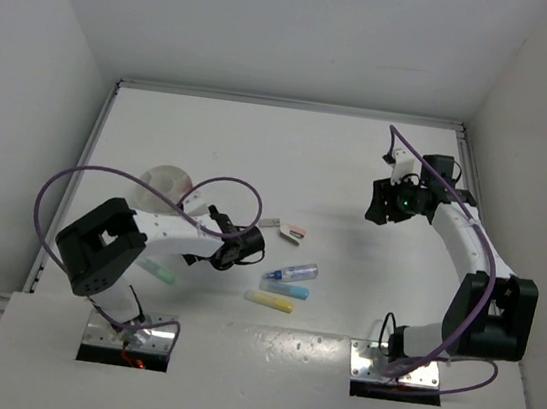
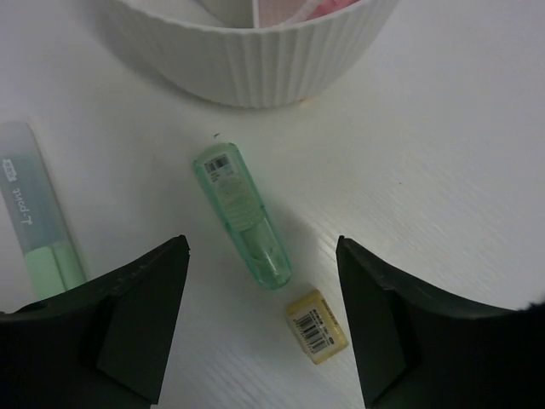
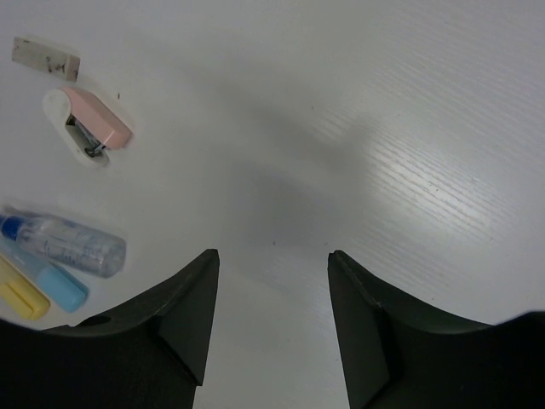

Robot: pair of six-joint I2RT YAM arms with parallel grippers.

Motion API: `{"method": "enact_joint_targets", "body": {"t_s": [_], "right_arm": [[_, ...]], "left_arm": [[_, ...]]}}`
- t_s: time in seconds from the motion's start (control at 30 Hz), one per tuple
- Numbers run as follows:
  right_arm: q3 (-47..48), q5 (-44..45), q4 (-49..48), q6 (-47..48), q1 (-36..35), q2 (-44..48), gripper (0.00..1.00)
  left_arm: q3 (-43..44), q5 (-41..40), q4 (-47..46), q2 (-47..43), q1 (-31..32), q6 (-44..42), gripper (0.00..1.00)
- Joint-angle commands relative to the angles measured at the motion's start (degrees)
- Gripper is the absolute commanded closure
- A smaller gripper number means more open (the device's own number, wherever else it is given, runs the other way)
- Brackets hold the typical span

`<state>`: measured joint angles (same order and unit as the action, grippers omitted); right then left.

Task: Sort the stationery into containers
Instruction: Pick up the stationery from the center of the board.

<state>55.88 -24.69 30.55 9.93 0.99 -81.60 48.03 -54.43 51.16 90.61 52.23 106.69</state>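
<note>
In the left wrist view my left gripper (image 2: 262, 249) stands open over the table with nothing held. Between its fingers lie a clear mint marker (image 2: 243, 217) and a small yellow eraser (image 2: 317, 325). A pale green marker (image 2: 38, 230) lies to the left. The white ribbed container (image 2: 255, 60) is just beyond. My right gripper (image 3: 272, 254) is open and empty above bare table. To its left lie a pink stapler (image 3: 89, 126), a grey eraser (image 3: 47, 53), a clear blue-capped tube (image 3: 72, 243), a light blue marker (image 3: 53, 287) and a yellow marker (image 3: 19, 298).
From above, the container (image 1: 160, 182) sits at the left and the left gripper (image 1: 218, 226) beside it. The tube (image 1: 295, 271) and markers lie mid-table. The right gripper (image 1: 378, 210) hangs at the right. White walls enclose the table.
</note>
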Motion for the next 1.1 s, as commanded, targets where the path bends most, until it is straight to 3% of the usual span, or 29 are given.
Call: {"method": "enact_joint_targets", "body": {"t_s": [0.0, 0.27, 0.73, 0.83, 1.07], "right_arm": [[2.4, -0.9, -0.6, 0.4, 0.1, -0.1, 0.45], [2.4, -0.9, -0.6, 0.4, 0.1, 0.4, 0.45], [2.4, -0.9, -0.6, 0.4, 0.1, 0.9, 0.45], [2.4, -0.9, -0.6, 0.4, 0.1, 0.9, 0.45], [2.4, -0.9, -0.6, 0.4, 0.1, 1.4, 0.45]], "left_arm": [[1.7, -4.4, 6.1, 1.7, 1.1, 10.1, 0.24], [0.0, -3.8, 3.2, 6.3, 0.5, 12.1, 0.34], [-3.6, -1.6, -8.2, 9.3, -2.1, 9.2, 0.39], [-3.1, -1.6, -8.7, 9.8, -2.7, 9.2, 0.42], [-1.0, -1.0, -8.7, 11.8, -2.7, 8.0, 0.62]]}}
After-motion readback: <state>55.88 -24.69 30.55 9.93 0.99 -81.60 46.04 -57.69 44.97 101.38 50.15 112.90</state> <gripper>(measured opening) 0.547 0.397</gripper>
